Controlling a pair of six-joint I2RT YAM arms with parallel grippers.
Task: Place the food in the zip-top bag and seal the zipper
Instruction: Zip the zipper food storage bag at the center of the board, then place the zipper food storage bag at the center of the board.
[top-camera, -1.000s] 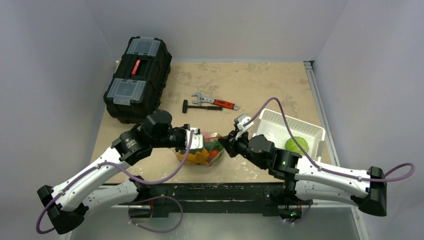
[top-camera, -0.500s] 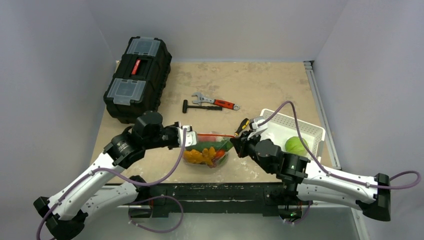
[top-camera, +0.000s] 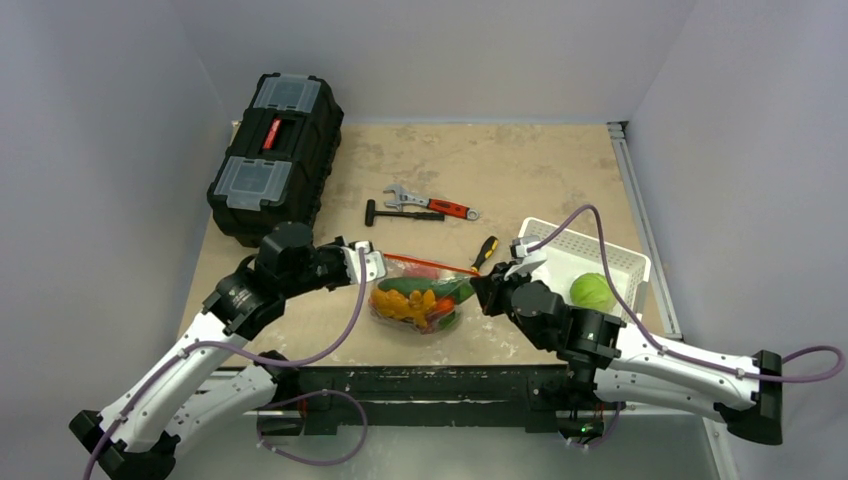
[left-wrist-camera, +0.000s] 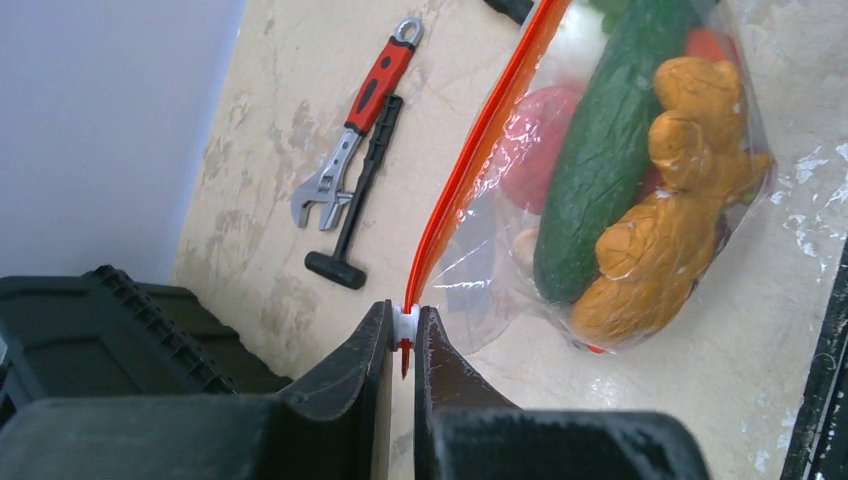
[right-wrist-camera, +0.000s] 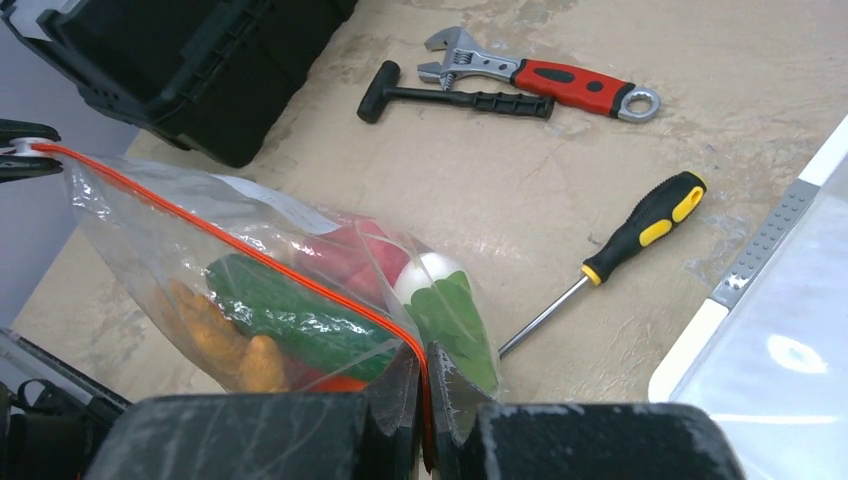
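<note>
The zip-top bag (top-camera: 420, 300) hangs between the two grippers over the middle of the table's (top-camera: 520, 160) near edge, its belly sagging down so that it seems to rest on the surface. Through the clear plastic show a cucumber (left-wrist-camera: 600, 170), a knobbly orange piece (left-wrist-camera: 670, 220), a red piece (left-wrist-camera: 535, 150) and a white radish (right-wrist-camera: 430, 280) with green leaves. The zipper (left-wrist-camera: 470, 170) runs taut along the top as one thin orange-red line, so the mouth looks closed or nearly so. The left gripper (left-wrist-camera: 403, 335) is pinched narrow on the small white slider (left-wrist-camera: 404, 322) at the strip's left end, and the right gripper (right-wrist-camera: 424, 365) is clamped tight on the opposite end of the zipper. One round leafy green (top-camera: 592, 291) lies apart in the white basket (top-camera: 600, 255) at the right edge. If it counts as food, sealing now would leave it out. The grip on the slider is slight – a sideways tug could pop it free, and the loaded bag would swing from the right corner alone. Too hard a pull between the arms could drag the strip out of the right jaws or strain the thin plastic. Farther back lie a yellow-and-black screwdriver (top-camera: 484, 252), a red-handled wrench (top-camera: 430, 203), a black T-handled tool (top-camera: 400, 214) and, at the far left corner, a black toolbox (top-camera: 275, 155) – none in the way.
</note>
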